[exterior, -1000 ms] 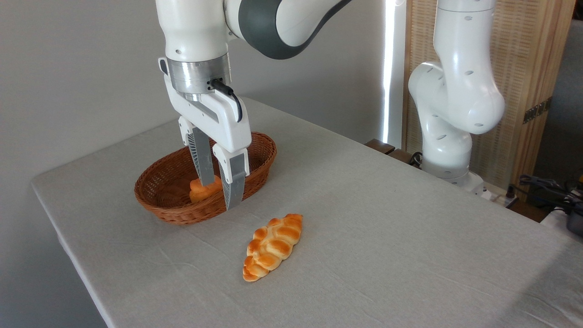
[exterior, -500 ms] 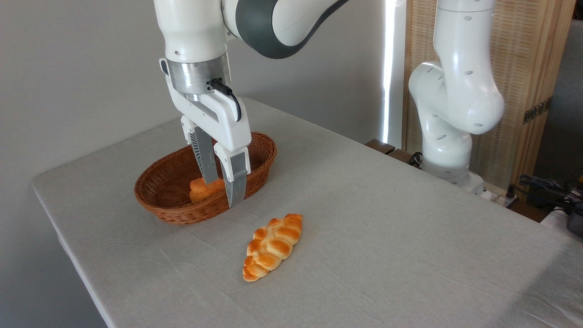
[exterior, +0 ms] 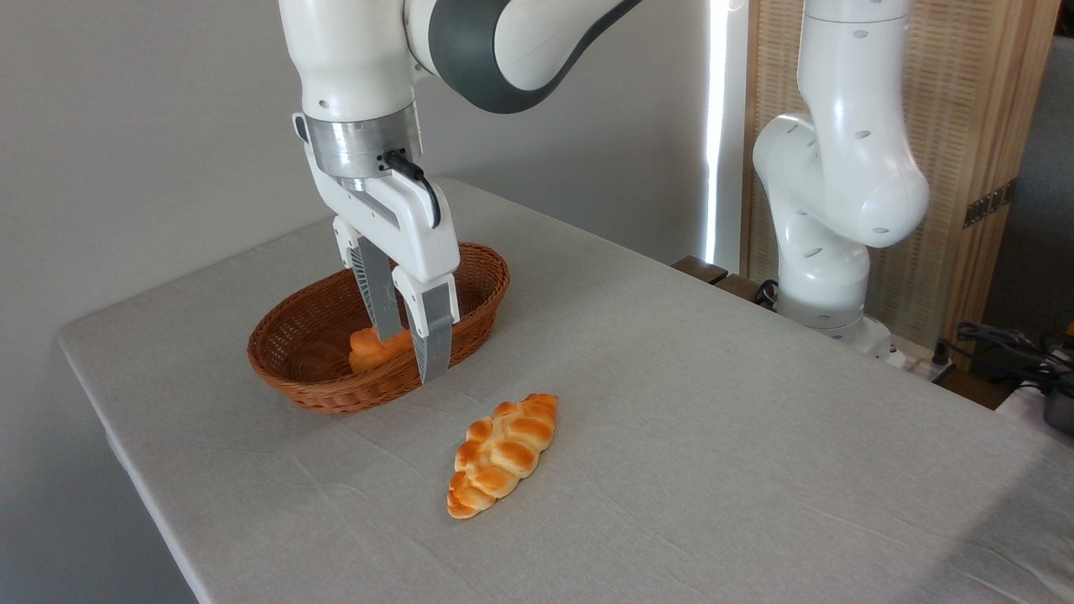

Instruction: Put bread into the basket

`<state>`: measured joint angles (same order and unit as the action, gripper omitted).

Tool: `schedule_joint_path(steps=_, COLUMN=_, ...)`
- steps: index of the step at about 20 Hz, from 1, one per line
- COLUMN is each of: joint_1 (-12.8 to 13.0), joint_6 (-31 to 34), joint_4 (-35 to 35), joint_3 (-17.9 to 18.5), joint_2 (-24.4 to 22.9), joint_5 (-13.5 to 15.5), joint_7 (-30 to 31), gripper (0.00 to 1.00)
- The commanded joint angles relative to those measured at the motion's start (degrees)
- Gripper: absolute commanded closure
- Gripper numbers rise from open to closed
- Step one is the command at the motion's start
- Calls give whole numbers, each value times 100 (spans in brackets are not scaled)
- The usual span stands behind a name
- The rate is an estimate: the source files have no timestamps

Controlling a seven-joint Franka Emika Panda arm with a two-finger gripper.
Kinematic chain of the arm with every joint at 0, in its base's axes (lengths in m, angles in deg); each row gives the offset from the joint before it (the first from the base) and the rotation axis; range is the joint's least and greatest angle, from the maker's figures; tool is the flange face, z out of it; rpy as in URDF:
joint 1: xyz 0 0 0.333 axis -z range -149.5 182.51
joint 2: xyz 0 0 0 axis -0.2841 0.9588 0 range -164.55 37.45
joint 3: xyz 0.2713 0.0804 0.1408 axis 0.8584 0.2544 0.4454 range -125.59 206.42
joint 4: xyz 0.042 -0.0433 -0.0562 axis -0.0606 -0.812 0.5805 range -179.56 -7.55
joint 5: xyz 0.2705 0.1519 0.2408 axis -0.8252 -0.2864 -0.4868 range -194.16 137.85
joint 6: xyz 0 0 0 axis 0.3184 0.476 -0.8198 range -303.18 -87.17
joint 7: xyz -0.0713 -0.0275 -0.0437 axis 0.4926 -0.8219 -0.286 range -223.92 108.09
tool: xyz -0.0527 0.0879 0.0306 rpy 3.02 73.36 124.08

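So here's what I've got on my feed: my hand (exterior: 411, 356) is hanging over the basket (exterior: 294, 382), fingers pointing straight down with a clear gap between them and nothing in the grip, so it's open and empty. Just below and a bit left of the fingertips there's a small orange bread piece (exterior: 369, 350) lying inside the basket, partly hidden behind the back finger; I can't tell if the finger is touching it or just above it. The front finger's tip sits in front of the basket's near rim from this angle.

The bread (exterior: 502, 455) I actually care about, the long braided loaf, is out on the counter (exterior: 713, 436), below and to the right of the hand, near the basket but not touching it. It lies flat, angled, with one tapered end pointing back and to the right, past the basket.
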<state>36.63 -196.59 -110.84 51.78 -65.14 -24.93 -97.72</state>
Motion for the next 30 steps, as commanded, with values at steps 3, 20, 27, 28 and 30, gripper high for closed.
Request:
schedule_joint_path(steps=3, joint_1=36, joint_6=136, joint_4=94, joint_3=7, joint_2=10, joint_5=-103, joint_7=-27, gripper=0)
schedule_joint_path(steps=20, joint_1=-52, joint_6=-461, joint_4=-1039, joint_3=499, joint_2=18, joint_5=-515, joint_7=228, gripper=0)
schedule_joint_path(steps=27, joint_1=-17, joint_6=-541, joint_4=-1233, joint_3=490, joint_2=71, joint_5=-516, joint_7=193, gripper=0)
schedule_joint_path(steps=28, joint_1=18, joint_6=-602, joint_4=-1251, joint_3=490, joint_2=123, joint_5=-516, joint_7=201, gripper=0)
schedule_joint_path(steps=30, joint_1=27, joint_6=-629, joint_4=-1251, joint_3=481, joint_2=133, joint_5=-516, joint_7=201, gripper=0)
